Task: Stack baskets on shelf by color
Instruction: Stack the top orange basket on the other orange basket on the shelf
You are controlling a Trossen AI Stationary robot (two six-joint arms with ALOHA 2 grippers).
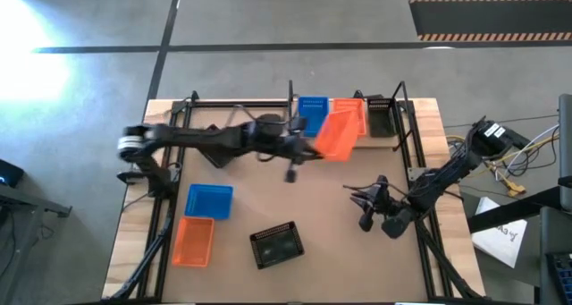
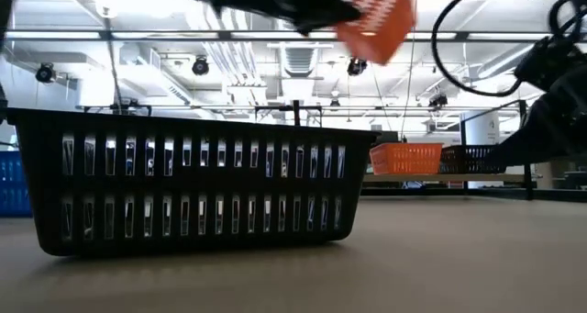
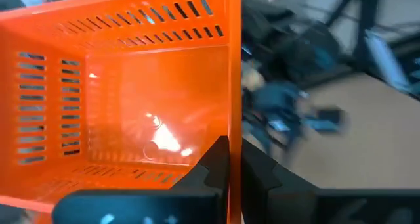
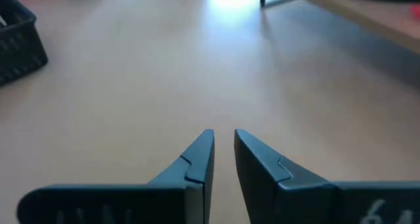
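The left gripper (image 1: 308, 148) is clamped on the wall of an orange basket (image 1: 340, 133), carried tilted above the table, apparently just before the shelf (image 1: 407, 126). The right gripper (image 1: 360, 196) rests low near the table's right side, fingers slightly parted, holding nothing.

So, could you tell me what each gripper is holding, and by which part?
The left gripper grips an orange basket by one side wall at its rim, lifted. The right gripper holds nothing.
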